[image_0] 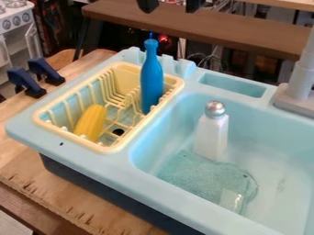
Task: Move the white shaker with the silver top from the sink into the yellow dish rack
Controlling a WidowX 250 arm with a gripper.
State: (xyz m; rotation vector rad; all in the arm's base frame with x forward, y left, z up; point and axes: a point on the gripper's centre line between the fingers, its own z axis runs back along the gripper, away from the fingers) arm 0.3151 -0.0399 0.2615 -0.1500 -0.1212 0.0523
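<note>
Wooden table under sink; bottle in rack; shelf behind.

Shot from above the front edge of the toy sink, pretty close in. Angled down across it, toward the brown shelf behind.

A pale-yellow plastic rack sits left of the light-blue plastic basin. In the rack, a tall blue bottle stands behind and right of a yellow oblong toy; in the basin, a silver-topped white shaker stands behind a teal mesh cloth.
</note>
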